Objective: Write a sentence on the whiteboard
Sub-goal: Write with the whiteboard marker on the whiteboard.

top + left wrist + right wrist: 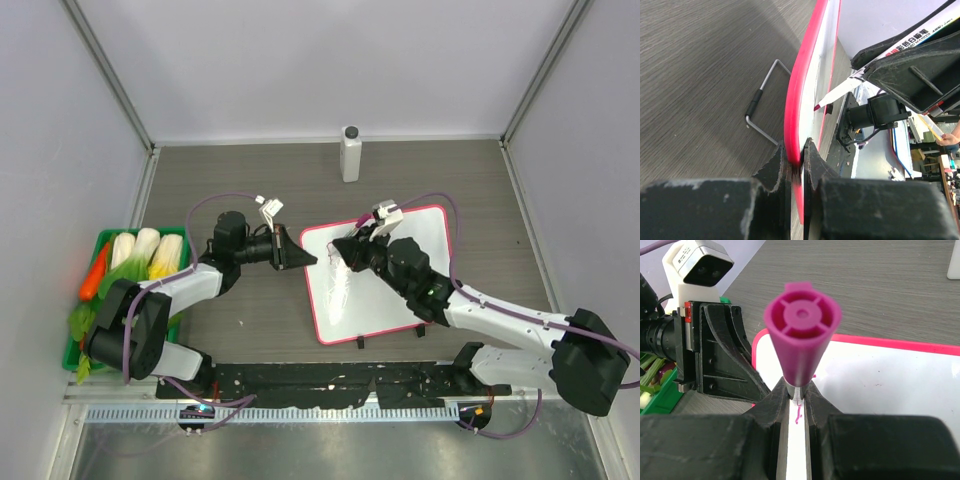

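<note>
Clamping the whiteboard (pixel 345 310) by its edge in our left pincer (pixel 796 151), we grasp the marker (pixel 802 325) in the right pincer (pixel 797 395); hard tip pressure beyond the left pincer could lever it loose.

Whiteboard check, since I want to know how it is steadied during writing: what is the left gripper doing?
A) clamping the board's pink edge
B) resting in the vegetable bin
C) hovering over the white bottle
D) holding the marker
A: the left wrist view shows the left gripper shut on the pink frame edge of the whiteboard, while the right gripper holds the marker.
</note>
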Available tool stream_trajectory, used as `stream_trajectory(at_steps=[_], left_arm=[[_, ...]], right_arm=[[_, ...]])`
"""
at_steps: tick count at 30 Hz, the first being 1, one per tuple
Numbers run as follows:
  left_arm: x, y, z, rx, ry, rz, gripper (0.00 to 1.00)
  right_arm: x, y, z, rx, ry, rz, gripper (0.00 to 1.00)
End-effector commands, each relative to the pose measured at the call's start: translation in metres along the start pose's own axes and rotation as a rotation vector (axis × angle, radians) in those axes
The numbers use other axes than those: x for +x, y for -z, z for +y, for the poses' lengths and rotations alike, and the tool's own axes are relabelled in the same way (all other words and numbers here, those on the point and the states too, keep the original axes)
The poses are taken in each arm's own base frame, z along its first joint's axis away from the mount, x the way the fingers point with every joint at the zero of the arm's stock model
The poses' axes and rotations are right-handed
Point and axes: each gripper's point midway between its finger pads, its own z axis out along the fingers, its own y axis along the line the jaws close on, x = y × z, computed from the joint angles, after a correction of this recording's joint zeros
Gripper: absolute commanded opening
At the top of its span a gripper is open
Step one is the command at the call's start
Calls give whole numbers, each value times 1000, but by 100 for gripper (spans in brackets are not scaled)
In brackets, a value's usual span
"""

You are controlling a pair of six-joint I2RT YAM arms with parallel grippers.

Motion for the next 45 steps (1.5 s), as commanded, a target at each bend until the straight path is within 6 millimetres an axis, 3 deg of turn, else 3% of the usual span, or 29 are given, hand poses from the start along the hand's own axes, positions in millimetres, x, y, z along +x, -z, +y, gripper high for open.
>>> stream_trajectory(at_steps=[1,17,32,45], left_arm=[[18,-4,22,-79,-97,47,0],[19,-4,22,-84,-99,49,0],[19,-4,22,-87,-102,50,0],[19,-4,23,-92,-105,52,0]], right_arm=[[-20,-4,-4,49,13,-61,1],[-24,5,-27,167,21,-84,1],[-46,22,-7,61,-3,-141,1],[-21,14,-21,123,15,-73,1]])
